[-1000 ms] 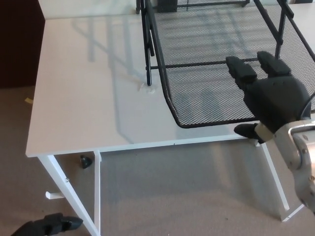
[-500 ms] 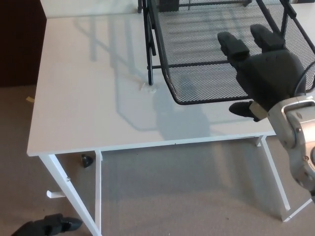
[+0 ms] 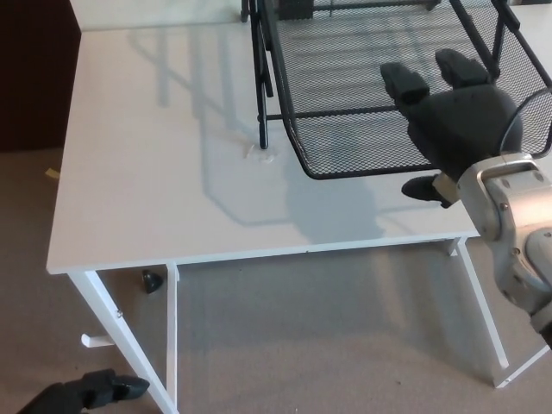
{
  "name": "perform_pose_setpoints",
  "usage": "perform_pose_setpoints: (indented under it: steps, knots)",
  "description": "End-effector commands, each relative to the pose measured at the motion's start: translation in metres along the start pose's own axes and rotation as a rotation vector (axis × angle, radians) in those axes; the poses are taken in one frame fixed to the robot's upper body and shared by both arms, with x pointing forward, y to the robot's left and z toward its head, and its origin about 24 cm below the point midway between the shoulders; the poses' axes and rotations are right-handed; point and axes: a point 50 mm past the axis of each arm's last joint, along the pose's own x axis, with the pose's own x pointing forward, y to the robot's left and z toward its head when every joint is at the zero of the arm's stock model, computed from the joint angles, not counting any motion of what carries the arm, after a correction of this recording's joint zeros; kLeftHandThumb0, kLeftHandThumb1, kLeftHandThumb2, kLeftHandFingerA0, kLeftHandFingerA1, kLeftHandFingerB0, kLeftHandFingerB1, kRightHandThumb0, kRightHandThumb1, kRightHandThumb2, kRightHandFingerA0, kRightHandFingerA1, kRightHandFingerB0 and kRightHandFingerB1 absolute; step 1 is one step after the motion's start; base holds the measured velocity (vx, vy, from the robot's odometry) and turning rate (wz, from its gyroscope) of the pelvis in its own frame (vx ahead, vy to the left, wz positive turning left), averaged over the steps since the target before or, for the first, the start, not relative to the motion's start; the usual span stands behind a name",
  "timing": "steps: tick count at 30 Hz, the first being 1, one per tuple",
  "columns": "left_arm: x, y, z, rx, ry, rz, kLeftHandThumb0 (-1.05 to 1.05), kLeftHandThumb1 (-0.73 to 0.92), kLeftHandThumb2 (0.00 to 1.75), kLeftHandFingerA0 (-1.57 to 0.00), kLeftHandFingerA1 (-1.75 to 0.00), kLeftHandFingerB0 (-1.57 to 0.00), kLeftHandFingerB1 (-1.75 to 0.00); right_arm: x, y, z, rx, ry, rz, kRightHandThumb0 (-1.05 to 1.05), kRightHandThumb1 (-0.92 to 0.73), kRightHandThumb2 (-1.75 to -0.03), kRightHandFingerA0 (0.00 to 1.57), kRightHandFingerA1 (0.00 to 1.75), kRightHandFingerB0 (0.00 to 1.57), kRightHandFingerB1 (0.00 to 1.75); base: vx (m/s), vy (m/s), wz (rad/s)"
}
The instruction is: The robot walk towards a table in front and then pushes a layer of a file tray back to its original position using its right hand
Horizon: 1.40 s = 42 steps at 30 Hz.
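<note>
Here, the white desk [image 3: 172, 164] fills most of my view, standing on grey carpet [image 3: 328, 336]. At its far right sits the black mesh file tray [image 3: 345, 52], its lower layer [image 3: 354, 138] drawn out toward me, its near rim well short of the desk's near edge. My right robot hand [image 3: 448, 121] rests against that layer's right front, two fingers [image 3: 404, 82] spread above the mesh, thumb below the rim, gripping nothing. My left robot hand [image 3: 82, 392] hangs low at near left, too dim to judge.
</note>
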Motion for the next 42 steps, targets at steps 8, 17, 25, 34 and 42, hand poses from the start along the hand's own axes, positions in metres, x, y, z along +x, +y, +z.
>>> perform_pose_setpoints:
  steps: [8, 17, 25, 34, 42]
  knots:
    - [-0.002, 0.002, -0.001, 0.021, 0.016, -0.011, -0.22, 0.65, 0.59, -0.54, -0.44, -0.35, -0.36, 0.012, -0.021, 0.0, 0.024, -0.013, -0.043, -0.72, -0.46, -0.77, 0.0, 0.0, 0.0, 0.04, 0.0, 0.0, 0.0]
    - [-0.002, 0.004, 0.0, 0.046, 0.008, -0.015, -0.23, 0.65, 0.59, -0.57, -0.45, -0.36, -0.37, 0.021, -0.041, 0.01, 0.003, -0.035, -0.088, -0.74, -0.46, -0.78, 0.0, 0.0, 0.0, 0.03, 0.0, 0.0, 0.0]
    - [-0.002, 0.002, 0.003, 0.05, -0.001, -0.021, -0.21, 0.64, 0.59, -0.58, -0.45, -0.36, -0.37, 0.03, -0.036, 0.008, 0.018, -0.004, -0.034, -0.7, -0.44, -0.78, 0.0, 0.03, 0.0, 0.06, 0.0, 0.0, 0.0]
    - [-0.001, 0.003, 0.007, 0.078, -0.022, -0.021, -0.22, 0.65, 0.59, -0.59, -0.46, -0.36, -0.37, 0.042, -0.034, -0.002, 0.016, 0.046, 0.012, -0.7, -0.44, -0.78, 0.0, 0.03, 0.0, 0.07, 0.0, 0.0, 0.0]
    - [-0.001, 0.003, 0.008, 0.069, -0.027, -0.018, -0.2, 0.65, 0.59, -0.6, -0.46, -0.36, -0.37, 0.048, -0.045, -0.006, 0.012, 0.059, -0.019, -0.7, -0.44, -0.78, 0.0, 0.04, 0.0, 0.07, 0.0, 0.0, 0.0]
